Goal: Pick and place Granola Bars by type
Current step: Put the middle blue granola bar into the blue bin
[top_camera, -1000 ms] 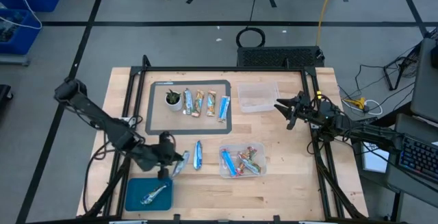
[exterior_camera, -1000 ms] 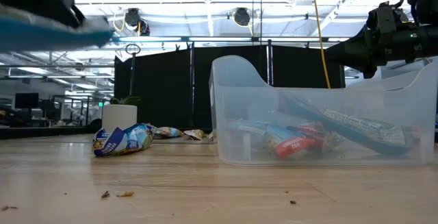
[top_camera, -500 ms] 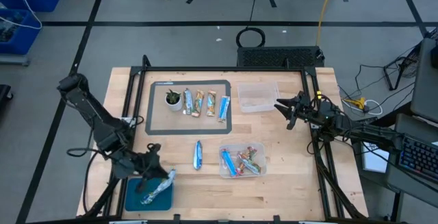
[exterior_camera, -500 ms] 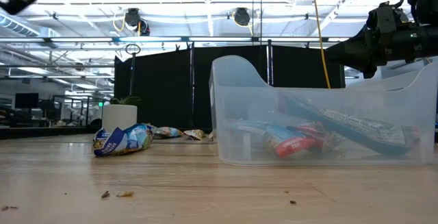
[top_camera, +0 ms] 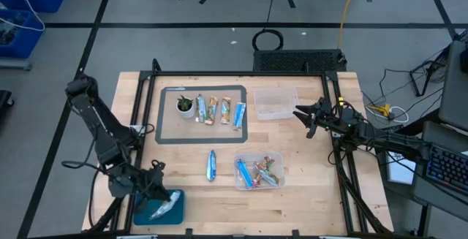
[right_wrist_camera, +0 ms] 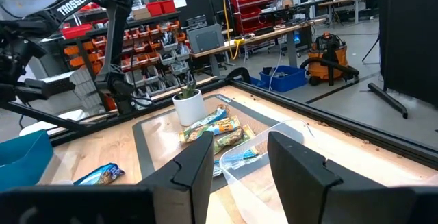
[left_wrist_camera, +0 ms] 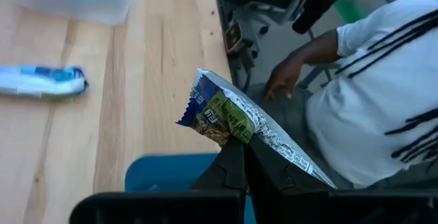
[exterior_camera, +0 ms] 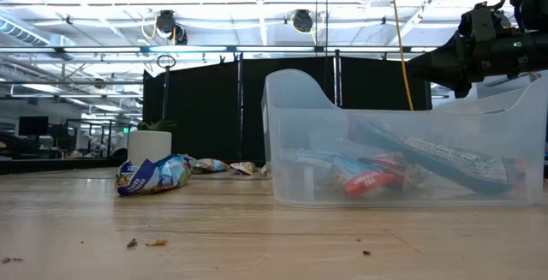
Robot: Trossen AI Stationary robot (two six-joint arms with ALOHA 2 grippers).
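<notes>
My left gripper [top_camera: 156, 189] hangs over the blue tray [top_camera: 142, 211] at the table's near left corner, shut on a blue-white and green granola bar [left_wrist_camera: 229, 114]. A silvery-blue bar [top_camera: 164, 207] shows in the tray. Another bar [top_camera: 211, 164] lies flat on the bare wood. Several bars [top_camera: 218, 111] lie side by side on the grey mat, and several more fill a clear tub [top_camera: 259, 172]. My right gripper [top_camera: 303, 118] is open and hovers off the right side of an empty clear tub [top_camera: 276, 104]. My left gripper pinches the bar between its two fingers [left_wrist_camera: 236, 157], near the middle of its length [left_wrist_camera: 246, 136], with the fingers lying across it. The bar is tilted above the blue tray [left_wrist_camera: 164, 172], its printed end [left_wrist_camera: 200, 101] sticking out past the fingertips.
A small white cup with a plant [top_camera: 185, 106] stands on the mat's left part. A person in a white shirt [left_wrist_camera: 383, 94] sits just past the table's edge by the tray. Black frame rails run along the table's sides. Bare wood lies between mat and near edge.
My left gripper has carried the bar from beside the lone bar on the wood toward the near left corner, ending over the blue tray. It has stayed shut on the bar. In the low view it has slid out of the upper left. The right arm kept still.
</notes>
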